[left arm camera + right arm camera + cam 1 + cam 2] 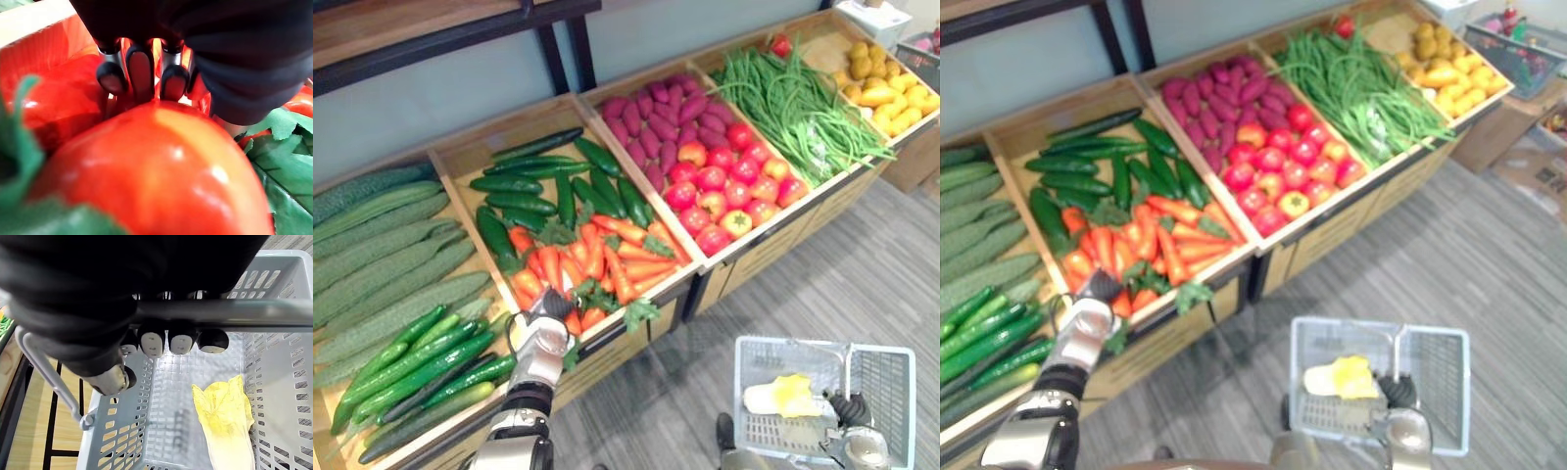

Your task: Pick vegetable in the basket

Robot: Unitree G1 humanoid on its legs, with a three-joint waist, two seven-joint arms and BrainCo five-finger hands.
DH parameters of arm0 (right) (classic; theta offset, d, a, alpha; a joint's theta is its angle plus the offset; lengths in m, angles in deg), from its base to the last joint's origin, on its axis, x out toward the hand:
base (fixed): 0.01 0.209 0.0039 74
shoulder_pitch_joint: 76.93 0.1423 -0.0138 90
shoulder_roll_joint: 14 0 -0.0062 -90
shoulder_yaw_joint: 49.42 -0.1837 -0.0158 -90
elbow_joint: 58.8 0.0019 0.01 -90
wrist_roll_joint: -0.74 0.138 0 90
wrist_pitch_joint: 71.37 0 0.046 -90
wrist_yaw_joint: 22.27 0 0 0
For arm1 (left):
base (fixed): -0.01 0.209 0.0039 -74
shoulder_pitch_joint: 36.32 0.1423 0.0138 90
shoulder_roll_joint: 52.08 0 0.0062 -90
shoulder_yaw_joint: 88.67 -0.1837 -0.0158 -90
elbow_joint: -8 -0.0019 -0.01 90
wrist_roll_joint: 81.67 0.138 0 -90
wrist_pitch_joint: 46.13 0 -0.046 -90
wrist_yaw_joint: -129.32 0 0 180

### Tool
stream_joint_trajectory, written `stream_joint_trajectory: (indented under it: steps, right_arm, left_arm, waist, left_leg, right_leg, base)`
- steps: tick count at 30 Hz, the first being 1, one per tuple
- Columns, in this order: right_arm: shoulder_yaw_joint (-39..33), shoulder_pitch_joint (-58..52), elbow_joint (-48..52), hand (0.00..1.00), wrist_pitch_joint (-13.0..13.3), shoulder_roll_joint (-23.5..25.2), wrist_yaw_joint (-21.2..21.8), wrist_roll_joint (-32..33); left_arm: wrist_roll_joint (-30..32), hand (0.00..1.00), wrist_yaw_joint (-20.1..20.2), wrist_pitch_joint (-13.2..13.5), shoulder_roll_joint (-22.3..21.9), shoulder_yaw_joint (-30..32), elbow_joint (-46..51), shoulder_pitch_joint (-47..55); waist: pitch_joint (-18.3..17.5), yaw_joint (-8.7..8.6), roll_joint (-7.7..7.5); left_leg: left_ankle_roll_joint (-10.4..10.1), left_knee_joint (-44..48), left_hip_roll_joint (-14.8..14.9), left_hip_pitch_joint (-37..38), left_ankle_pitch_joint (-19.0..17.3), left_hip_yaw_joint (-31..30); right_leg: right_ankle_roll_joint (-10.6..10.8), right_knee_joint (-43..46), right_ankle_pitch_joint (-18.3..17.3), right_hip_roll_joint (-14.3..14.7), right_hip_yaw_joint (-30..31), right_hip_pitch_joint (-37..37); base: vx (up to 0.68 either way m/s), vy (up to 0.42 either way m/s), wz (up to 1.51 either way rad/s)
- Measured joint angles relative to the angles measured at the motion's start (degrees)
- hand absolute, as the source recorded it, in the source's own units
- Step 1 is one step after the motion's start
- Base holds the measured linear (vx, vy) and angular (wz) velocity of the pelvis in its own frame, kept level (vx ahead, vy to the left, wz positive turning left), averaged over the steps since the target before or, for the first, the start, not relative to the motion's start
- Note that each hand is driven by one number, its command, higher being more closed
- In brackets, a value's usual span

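- Two hands, left eye view: left hand point(546, 305) at the front edge of the carrot crate point(475, 149); right hand point(850, 409) at the near rim of the grey basket point(886, 377).
- Left wrist view: fingers point(111, 77) curled, dark tips pressed against an orange-red carrot point(156, 166).
- Right wrist view: fingers point(152, 342) wrapped round the handle point(234, 312); yellow leafy vegetable point(224, 416) lying by the basket's side wall.

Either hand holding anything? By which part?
Right hand grips the pale grey plastic basket by its grey bar handle. Left hand is at an orange carrot; whether it grips cannot be told.
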Motion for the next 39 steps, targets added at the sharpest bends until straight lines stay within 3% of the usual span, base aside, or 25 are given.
stream_joint_trajectory:
  steps: [10,20,26,27,32,39]
  right_arm:
    - [0.1,-0.6,0.0,1.0,0.2,0.0,0.0,0.0]
    - [0.0,-1.4,0.0,1.0,0.2,0.1,-0.2,-0.2]
    - [0.0,-1.2,0.1,1.0,0.2,0.1,-0.1,-0.5]
    - [0.0,-1.2,0.1,1.0,0.2,0.1,-0.1,-0.5]
    - [0.0,-1.2,0.1,1.0,0.2,0.1,-0.1,-0.5]
    - [-0.1,-1.1,0.1,1.0,0.2,0.2,-0.1,-0.5]
  left_arm:
    - [-0.2,1.0,0.5,-0.8,0.0,-1.3,2.2,1.6]
    - [0.4,1.0,-0.3,-1.4,0.3,-1.1,19.3,5.0]
    - [2.7,1.0,-0.4,-1.4,0.3,-1.1,23.4,6.0]
    - [2.9,0.0,-0.5,-1.4,0.3,-1.1,23.7,6.0]
    - [4.6,0.0,-0.3,-1.1,0.3,-1.3,25.0,6.8]
    - [-8.5,0.0,5.4,-0.5,-0.6,-1.5,24.9,11.1]
  waist:
    - [0.1,-0.32,-0.12]
    - [-0.3,1.21,0.43]
    - [-0.4,1.23,0.58]
    - [-0.5,1.24,0.59]
    - [-1.4,1.17,0.46]
    - [-1.9,1.25,0.33]
  left_leg:
    - [0.0,1.5,0.1,0.0,-0.8,-0.2]
    - [0.2,2.3,0.4,-0.2,-0.6,-1.8]
    - [0.3,2.1,0.4,-0.5,0.1,-3.0]
    - [0.3,2.1,0.4,-0.6,0.2,-3.1]
    - [0.3,1.1,0.5,-1.0,1.2,-3.6]
    - [0.3,1.0,0.4,-1.1,1.2,-3.6]
  right_leg:
    - [-0.1,0.1,-0.2,-0.2,-0.2,0.6]
    - [-0.5,1.6,-0.4,-0.3,-1.7,1.1]
    - [-0.6,1.9,-0.5,-0.4,-2.6,1.1]
    - [-0.6,1.9,-0.5,-0.4,-2.7,1.1]
    - [-0.6,1.9,-0.5,-0.3,-3.3,0.7]
    - [-0.4,1.5,-0.4,-0.3,-3.3,0.8]
  base:
    - [0.0,-0.003,0.01]
    - [-0.01,-0.007,0.06]
    - [-0.03,-0.017,0.07]
    - [-0.04,-0.022,0.08]
    - [-0.02,-0.019,0.05]
    - [0.0,0.0,0.0]
